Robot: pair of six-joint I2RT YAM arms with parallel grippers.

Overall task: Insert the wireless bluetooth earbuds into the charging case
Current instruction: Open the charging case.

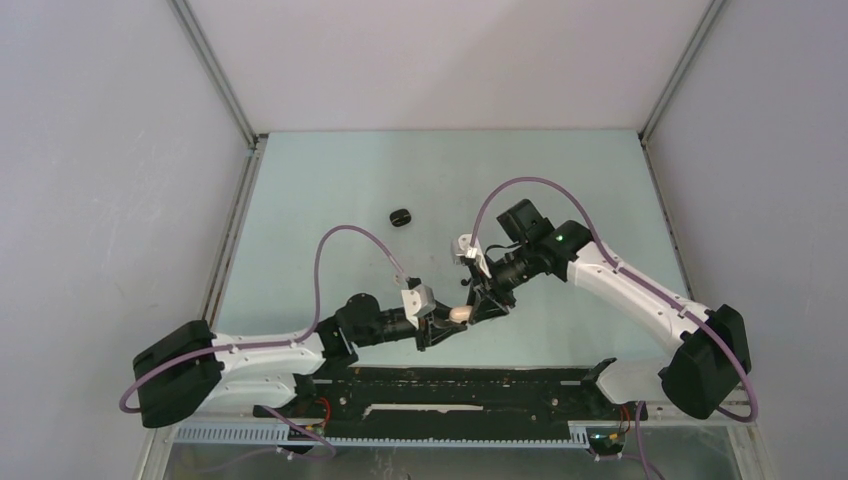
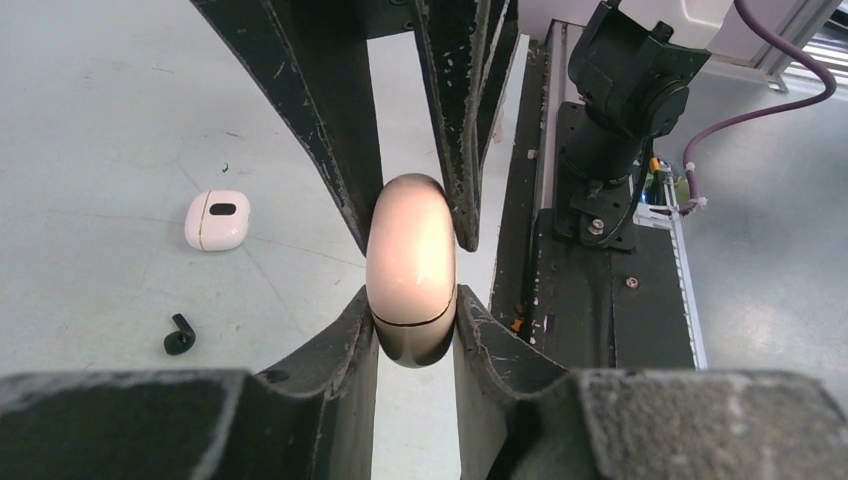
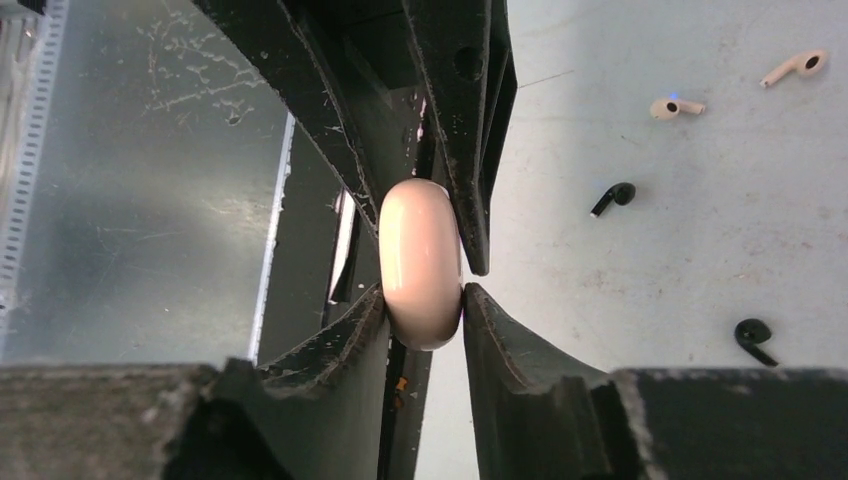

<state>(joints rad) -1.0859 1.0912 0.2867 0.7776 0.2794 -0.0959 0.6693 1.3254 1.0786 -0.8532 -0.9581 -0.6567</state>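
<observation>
Left gripper (image 2: 415, 310) clamps the pink charging case (image 2: 410, 250); right gripper is letting go of it. Right wrist view alone shows four loose earbuds (image 3: 612, 197); left wrist view, a white case (image 2: 217, 219).

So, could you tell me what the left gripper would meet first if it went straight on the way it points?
The left gripper is shut on the charging case, and the right gripper is letting go of that case from opposite. Going straight on, it would probably meet the right gripper's fingers first.

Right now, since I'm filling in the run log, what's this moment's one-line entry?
left gripper: shut on closed pink case | right gripper: letting go of same case | earbuds: four loose on table
</observation>
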